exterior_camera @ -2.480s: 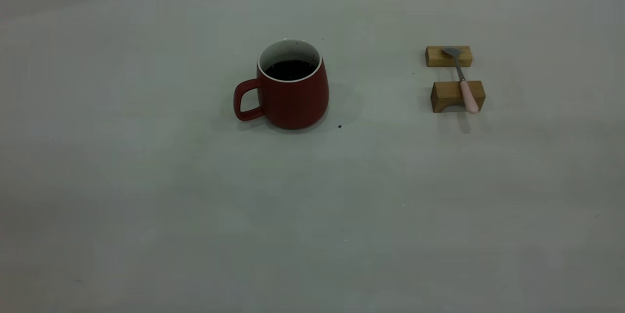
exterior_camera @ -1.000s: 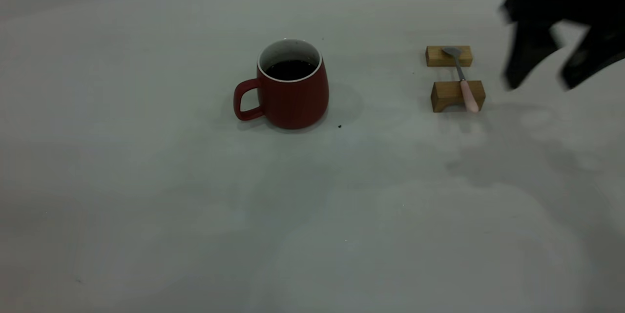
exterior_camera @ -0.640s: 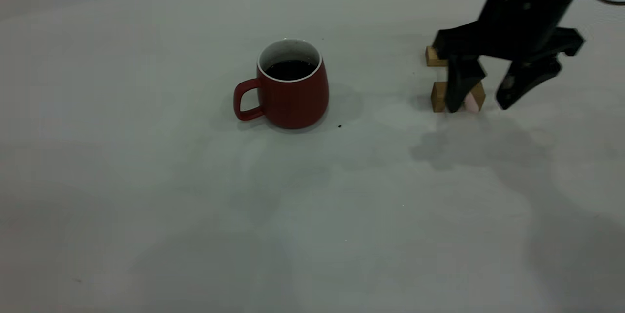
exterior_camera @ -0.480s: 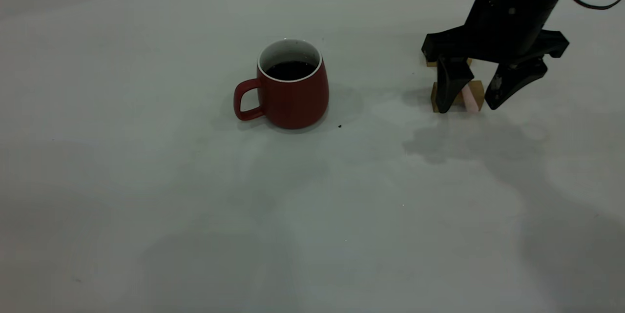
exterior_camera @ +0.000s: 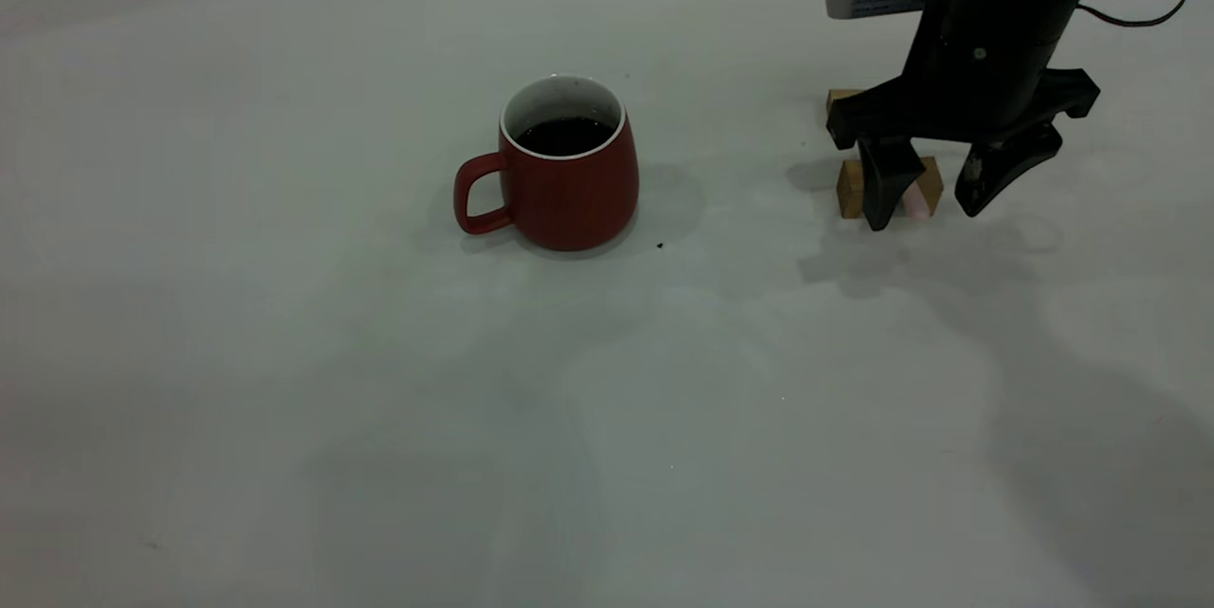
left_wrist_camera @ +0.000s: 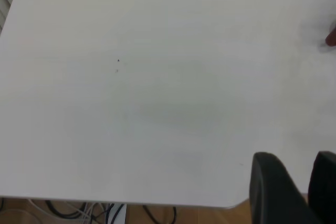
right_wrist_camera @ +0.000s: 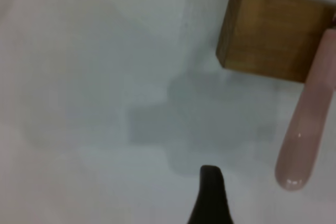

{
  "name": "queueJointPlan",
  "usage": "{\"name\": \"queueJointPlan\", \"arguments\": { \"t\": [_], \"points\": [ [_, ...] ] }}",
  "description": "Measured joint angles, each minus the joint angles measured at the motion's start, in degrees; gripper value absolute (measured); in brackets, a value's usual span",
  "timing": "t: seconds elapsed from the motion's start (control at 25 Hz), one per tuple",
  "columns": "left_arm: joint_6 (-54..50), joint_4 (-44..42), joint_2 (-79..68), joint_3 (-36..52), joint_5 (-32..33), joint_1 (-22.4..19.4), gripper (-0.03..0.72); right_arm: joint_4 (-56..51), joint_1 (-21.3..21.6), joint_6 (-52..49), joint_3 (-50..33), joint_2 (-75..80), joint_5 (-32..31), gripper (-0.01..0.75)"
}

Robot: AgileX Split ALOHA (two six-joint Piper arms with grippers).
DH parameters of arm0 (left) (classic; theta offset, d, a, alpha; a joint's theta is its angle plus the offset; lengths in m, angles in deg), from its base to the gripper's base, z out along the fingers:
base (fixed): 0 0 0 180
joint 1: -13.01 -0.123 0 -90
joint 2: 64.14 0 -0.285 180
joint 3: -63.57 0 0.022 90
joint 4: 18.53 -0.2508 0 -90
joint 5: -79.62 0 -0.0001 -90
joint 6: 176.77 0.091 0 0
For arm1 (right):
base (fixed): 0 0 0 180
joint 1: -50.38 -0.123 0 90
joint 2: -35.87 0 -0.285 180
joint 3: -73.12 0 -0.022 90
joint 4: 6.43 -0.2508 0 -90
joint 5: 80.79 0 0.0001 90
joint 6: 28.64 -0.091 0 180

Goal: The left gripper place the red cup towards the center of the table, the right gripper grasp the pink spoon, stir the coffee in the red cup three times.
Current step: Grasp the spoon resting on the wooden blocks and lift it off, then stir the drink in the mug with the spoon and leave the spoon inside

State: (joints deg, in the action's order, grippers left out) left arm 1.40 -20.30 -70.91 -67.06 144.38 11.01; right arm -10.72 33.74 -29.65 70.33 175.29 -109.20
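- Standing near the middle of the table (exterior_camera: 285,399), the red cup (exterior_camera: 569,186) holds dark coffee (exterior_camera: 563,136), its loop handle turned away from the wooden blocks.
- To the cup's right, well apart from it, the right gripper (exterior_camera: 934,210) hangs low over the near wooden block (exterior_camera: 851,188), its 2 fingers spread wide and holding nothing.
- Between those fingers the exterior view shows only a sliver of the pink spoon (exterior_camera: 916,200); the far wooden block (exterior_camera: 839,98) peeks out behind the arm.
- From the right wrist, the spoon's pink handle (right_wrist_camera: 307,129) shows plainly, lying over the near block's edge with its rounded end jutting past it, and 1 dark fingertip (right_wrist_camera: 211,195) stands apart from it.
- Only the left wrist view shows the left gripper (left_wrist_camera: 294,182), parked near the table's edge far from the cup; its fingers are partly parted.
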Motion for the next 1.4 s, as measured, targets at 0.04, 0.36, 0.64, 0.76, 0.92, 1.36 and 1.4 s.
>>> {"name": "queueJointPlan", "arguments": {
  "t": [0.04,0.36,0.64,0.76,0.92,1.36,1.4],
  "points": [
    [0.0,0.0,0.0,0.0,0.0,0.0,0.244,0.06,0.0,-0.08,0.0,0.13,0.43,0.659],
    [0.0,0.0,0.0,0.0,0.0,0.0,0.244,0.99,0.93,-1.28,0.05,1.56,2.6,0.635],
    [0.0,0.0,0.0,0.0,0.0,0.0,0.244,1.35,1.14,-1.34,0.1,3.18,5.64,0.487],
    [0.0,0.0,0.0,0.0,0.0,0.0,0.244,1.46,1.14,-1.34,0.1,3.61,6.11,0.32],
    [0.0,0.0,0.0,0.0,0.0,0.0,0.244,2.29,1.14,-1.46,0.1,2.47,5.76,0.127],
    [0.0,0.0,0.0,0.0,0.0,0.0,0.244,-37.54,1.14,-10.31,0.1,-18.52,-7.1,0.13],
    [0.0,0.0,0.0,0.0,0.0,0.0,0.244,-45.19,1.14,-11.77,0.1,-18.88,-7.91,0.13]
  ]
}}
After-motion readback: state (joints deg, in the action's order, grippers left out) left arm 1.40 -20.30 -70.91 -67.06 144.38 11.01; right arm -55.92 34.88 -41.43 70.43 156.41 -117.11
